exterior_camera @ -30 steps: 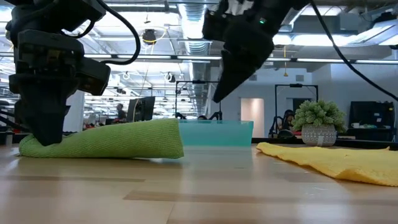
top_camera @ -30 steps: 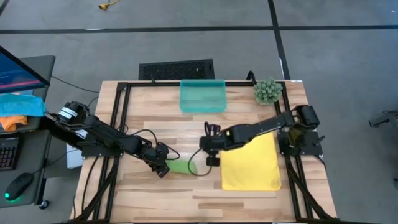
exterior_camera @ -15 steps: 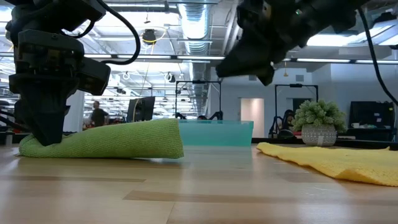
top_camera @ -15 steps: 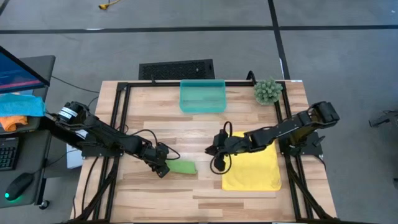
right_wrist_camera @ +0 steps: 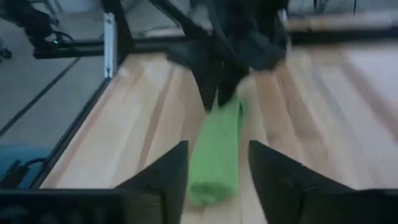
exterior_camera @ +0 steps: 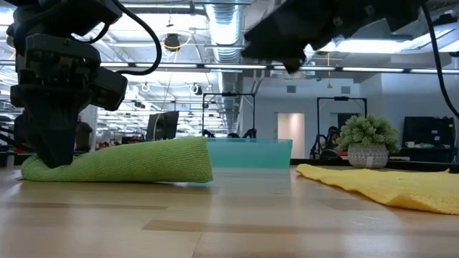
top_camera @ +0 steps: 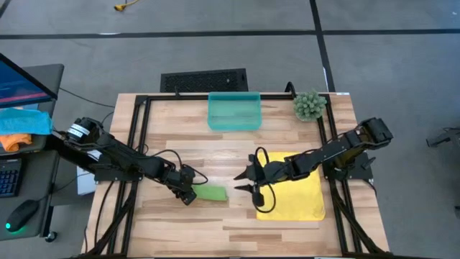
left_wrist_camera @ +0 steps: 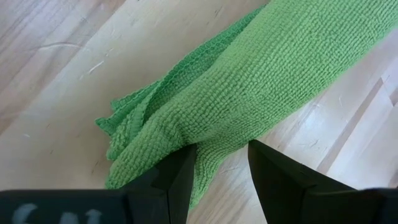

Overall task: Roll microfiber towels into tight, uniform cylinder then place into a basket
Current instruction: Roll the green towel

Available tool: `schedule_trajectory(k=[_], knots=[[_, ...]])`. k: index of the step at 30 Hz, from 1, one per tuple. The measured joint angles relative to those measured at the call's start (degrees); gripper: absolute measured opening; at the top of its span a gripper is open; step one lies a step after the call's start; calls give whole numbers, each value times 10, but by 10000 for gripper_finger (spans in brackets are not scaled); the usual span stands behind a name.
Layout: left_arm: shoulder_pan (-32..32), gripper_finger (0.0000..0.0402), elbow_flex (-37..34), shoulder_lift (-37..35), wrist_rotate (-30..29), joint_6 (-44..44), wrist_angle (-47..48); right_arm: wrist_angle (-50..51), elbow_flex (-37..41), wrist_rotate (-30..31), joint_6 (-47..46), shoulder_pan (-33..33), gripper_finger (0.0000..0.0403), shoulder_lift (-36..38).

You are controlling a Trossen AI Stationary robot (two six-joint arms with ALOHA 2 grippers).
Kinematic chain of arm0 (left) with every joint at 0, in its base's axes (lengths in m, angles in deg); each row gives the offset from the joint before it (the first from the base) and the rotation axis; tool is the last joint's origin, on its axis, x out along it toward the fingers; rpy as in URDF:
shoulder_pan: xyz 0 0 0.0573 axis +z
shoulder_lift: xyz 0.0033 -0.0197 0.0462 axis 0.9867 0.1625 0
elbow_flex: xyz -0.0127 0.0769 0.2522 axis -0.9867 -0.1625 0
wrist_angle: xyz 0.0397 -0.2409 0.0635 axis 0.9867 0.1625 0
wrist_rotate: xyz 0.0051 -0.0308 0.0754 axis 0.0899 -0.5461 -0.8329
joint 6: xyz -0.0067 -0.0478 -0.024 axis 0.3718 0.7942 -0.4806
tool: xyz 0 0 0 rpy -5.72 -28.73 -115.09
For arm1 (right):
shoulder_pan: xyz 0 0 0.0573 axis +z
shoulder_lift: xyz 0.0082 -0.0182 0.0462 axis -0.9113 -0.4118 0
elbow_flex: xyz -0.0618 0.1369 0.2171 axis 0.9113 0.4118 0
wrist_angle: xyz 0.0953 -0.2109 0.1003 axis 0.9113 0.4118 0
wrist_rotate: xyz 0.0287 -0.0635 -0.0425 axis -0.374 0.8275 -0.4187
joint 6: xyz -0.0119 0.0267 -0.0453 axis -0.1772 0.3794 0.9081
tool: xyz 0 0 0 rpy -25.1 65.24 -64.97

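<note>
The light green towel (top_camera: 210, 193) lies rolled into a short cylinder on the table's near middle; it also shows in the low view (exterior_camera: 129, 159). My left gripper (top_camera: 187, 193) is shut on its left end. My right gripper (top_camera: 243, 182) hangs open and empty above the table, just right of the roll, with its fingers pointing at it. The roll shows ahead of it in the right wrist view (right_wrist_camera: 216, 149). The yellow towel (top_camera: 295, 191) lies flat on the right. The teal basket (top_camera: 233, 110) stands at the far middle. My left gripper pinches the green roll's left end (left_wrist_camera: 214, 146) between its two fingers (left_wrist_camera: 177, 177); the loose layered edges bunch up there. The fingers come from the table's left, slanting down, along the roll's length. The roll lies on the table.
A small potted plant (top_camera: 309, 105) stands at the far right corner. A black grille panel (top_camera: 204, 80) lies beyond the far edge. Blue and orange cloths (top_camera: 21, 126) sit on a side desk at the left. Bare wood lies between the roll and the basket.
My right gripper has risen from beside the green roll's right end. It has tipped from pointing down to pointing nearly level toward the roll. The green roll and my left gripper have stayed where they were.
</note>
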Motion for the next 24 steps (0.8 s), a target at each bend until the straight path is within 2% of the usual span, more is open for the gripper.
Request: schedule_trajectory(k=[3, 5, 8, 11, 15, 24], knots=[[0, 148, 0, 0, 0, 0, 0, -50, -6, 3, 76, 11, 228, -15], [0, 148, 0, 0, 0, 0, -1, -49, -22, 5, 127, 22, 246, -32], [0, 148, 0, 0, 0, 0, -1, -40, -75, 16, 211, 36, 254, -76], [0, 148, 0, 0, 0, 0, -1, 19, -123, 57, 265, 43, 255, -118], [0, 148, 0, 0, 0, -7, 0, 72, -182, 82, 275, 39, 255, -162], [0, 148, 0, 0, 0, -11, -1, 147, -263, 66, 260, 22, 255, -241]])
